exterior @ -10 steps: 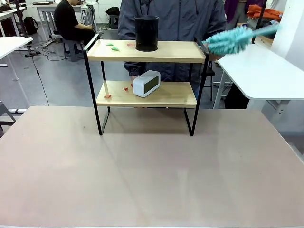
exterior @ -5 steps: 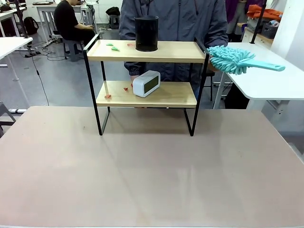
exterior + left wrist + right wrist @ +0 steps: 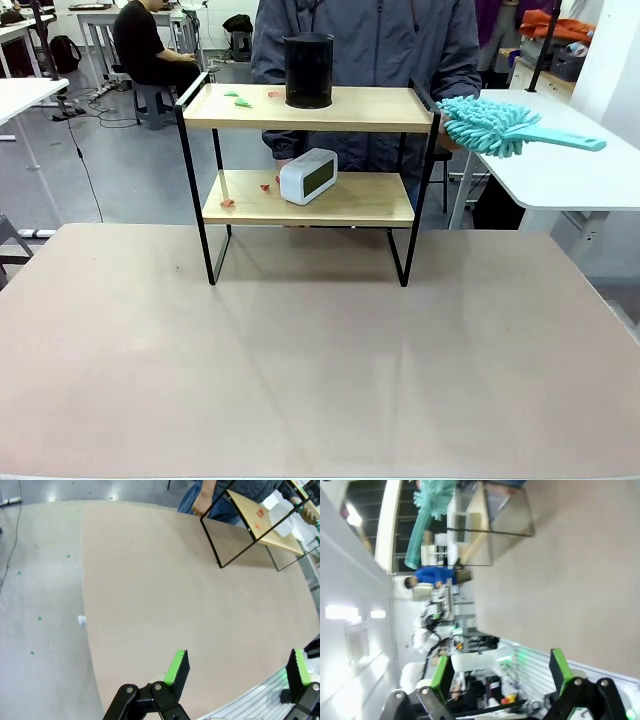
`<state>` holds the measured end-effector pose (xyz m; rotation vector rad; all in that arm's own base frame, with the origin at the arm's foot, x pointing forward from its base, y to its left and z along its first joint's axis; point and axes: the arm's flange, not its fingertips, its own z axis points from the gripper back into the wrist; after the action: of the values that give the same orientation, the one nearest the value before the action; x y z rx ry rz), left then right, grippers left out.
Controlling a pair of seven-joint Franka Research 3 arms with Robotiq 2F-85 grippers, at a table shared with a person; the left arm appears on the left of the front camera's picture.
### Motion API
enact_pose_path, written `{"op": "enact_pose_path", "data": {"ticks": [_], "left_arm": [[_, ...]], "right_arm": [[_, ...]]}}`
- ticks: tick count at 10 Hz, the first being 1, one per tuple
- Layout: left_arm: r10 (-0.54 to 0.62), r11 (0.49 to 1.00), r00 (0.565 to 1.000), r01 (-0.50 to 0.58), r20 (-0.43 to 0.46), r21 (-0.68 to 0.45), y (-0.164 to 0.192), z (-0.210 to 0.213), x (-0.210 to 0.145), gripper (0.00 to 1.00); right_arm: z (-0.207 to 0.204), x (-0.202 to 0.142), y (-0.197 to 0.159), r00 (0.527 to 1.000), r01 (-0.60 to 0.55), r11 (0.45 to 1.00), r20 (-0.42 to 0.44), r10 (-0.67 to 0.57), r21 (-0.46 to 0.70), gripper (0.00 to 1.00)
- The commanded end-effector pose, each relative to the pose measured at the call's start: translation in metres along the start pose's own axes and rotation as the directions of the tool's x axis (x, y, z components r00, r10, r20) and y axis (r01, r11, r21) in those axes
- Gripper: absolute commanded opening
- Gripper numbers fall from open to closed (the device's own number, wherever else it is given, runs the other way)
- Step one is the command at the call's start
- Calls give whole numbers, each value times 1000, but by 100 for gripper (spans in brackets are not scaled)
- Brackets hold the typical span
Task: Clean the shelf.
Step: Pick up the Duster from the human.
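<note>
Left gripper (image 3: 237, 666): hovers above the near edge of the tabletop (image 3: 320, 380), jaws wide apart, empty.
Right gripper (image 3: 500, 671): wrist rolled sideways, jaws apart, empty.
Shelf (image 3: 370, 108): at the tabletop's far edge, well apart from both grippers.
Duster (image 3: 490, 125): held by the person (image 3: 370, 40), just beside the shelf's top board.

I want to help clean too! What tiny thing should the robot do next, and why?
Probably reach the right gripper, open and empty, toward the teal duster that the person holds beside the right end of the shelf. Small green scraps and red scraps lie on its boards, waiting to be swept off.
</note>
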<state>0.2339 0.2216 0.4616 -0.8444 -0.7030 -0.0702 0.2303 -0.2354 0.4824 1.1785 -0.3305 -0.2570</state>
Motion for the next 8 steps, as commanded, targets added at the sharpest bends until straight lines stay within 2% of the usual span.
{"op": "enact_pose_path", "data": {"ticks": [1,2,3,4,7,8], "left_arm": [[-25,1000,1000,25,12,-13,0,0,0,100],[-25,1000,1000,25,12,-13,0,0,0,100],[-25,1000,1000,25,12,-13,0,0,0,100],[-25,1000,1000,25,12,-13,0,0,0,100],[-25,1000,1000,25,12,-13,0,0,0,100],[-25,1000,1000,25,12,-13,0,0,0,100]], "right_arm": [[-11,70,36,994,95,988,-70,-87,122,100],[-30,91,49,984,142,974,-131,-120,175,100],[-53,102,54,970,211,967,-156,-189,141,100],[-34,64,44,995,65,990,-84,-54,129,100],[-34,64,44,995,65,990,-84,-54,129,100],[-38,81,45,991,101,986,-96,-89,134,100]]}}
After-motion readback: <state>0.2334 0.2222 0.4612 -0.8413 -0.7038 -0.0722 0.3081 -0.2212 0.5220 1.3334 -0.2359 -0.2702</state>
